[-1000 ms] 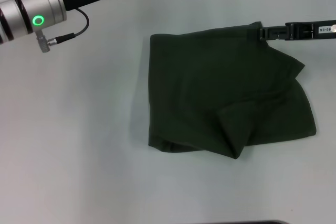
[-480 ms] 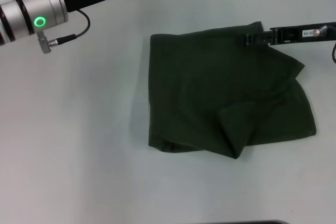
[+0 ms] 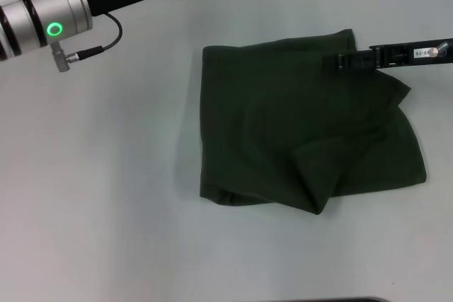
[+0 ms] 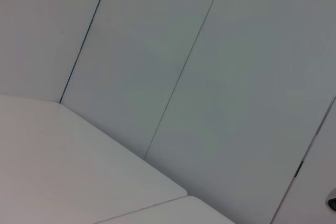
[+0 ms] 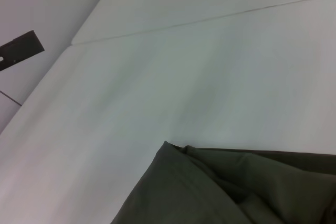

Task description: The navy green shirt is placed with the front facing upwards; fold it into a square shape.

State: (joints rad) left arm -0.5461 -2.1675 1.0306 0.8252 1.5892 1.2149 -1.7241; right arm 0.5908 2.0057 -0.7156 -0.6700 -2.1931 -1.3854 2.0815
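A lab-like test bench: bare white table (image 3: 106, 175), plain panelled wall (image 4: 210, 77).

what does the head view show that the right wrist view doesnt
Only the head view shows the whole folded dark olive-green cotton shirt, the right gripper over its far right corner, and the left arm parked at the far left. Of the two, only the right wrist view shows the seam where the table meets the pale panelled wall. Both share the shirt's far edge and the white table.

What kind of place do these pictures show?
Probably a robot test bench or lab: a plain white table carrying only the folded dark olive-green shirt, bare pale wall panels behind, and the right gripper over the shirt's far edge.
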